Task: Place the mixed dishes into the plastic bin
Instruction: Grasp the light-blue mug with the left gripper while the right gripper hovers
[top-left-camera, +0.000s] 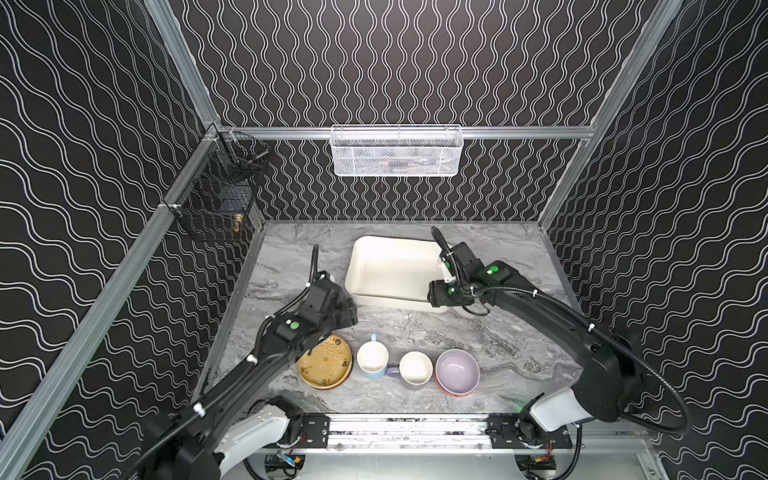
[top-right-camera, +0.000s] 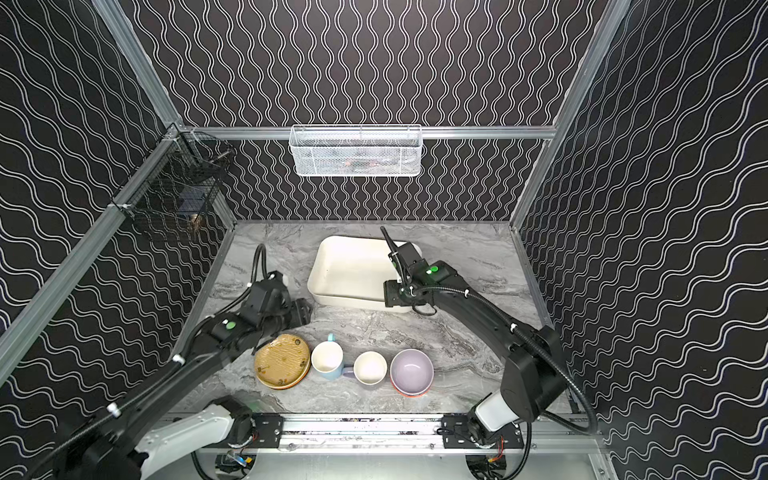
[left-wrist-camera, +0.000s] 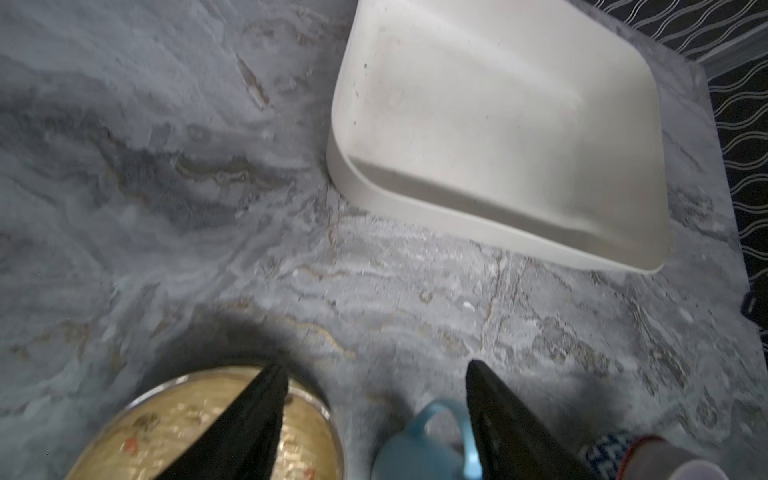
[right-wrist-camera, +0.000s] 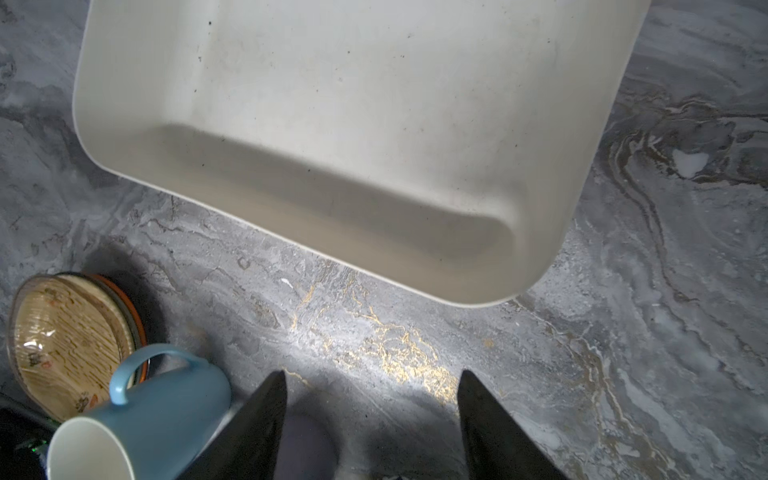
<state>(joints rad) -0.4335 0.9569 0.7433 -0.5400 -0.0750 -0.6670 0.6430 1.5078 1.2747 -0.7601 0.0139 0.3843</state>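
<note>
Grey marble covers the table (top-left-camera: 415, 328) in both top views. Toward the back sits the cream bin (top-left-camera: 386, 270), slightly askew to the table's edges, with marble showing along each visible side. Along the near edge runs a row of dishes. A tan plate (top-left-camera: 326, 362) tops a stack, and next to it a blue mug (top-left-camera: 372, 359) has its handle pointing to the back. A lavender mug (top-left-camera: 415, 368) follows, its handle touching the blue one. Last is a lavender bowl (top-left-camera: 457, 371), nested in another bowl with an orange rim. A broad open strip of marble lies between this row and the bin's near wall. The left arm (top-left-camera: 266, 353) reaches over the plate's far rim. The right arm (top-left-camera: 540, 307) hangs over the bin's near right corner.

In the left wrist view, the left gripper (left-wrist-camera: 376, 363) has its fingers spread with nothing between them. One finger shows in front of the plate, the other in front of the blue mug's handle. Bare marble runs ahead to the bin's rounded corner.

In the right wrist view, the right gripper (right-wrist-camera: 372, 374) also has its fingers apart and holds nothing. Below the gap are marble and a blurred lavender shape. Open marble stretches from the fingertips to the bin's near rim. The blue mug and the plate stack lie off to one side, with an orange edge showing under the tan plate.
</note>
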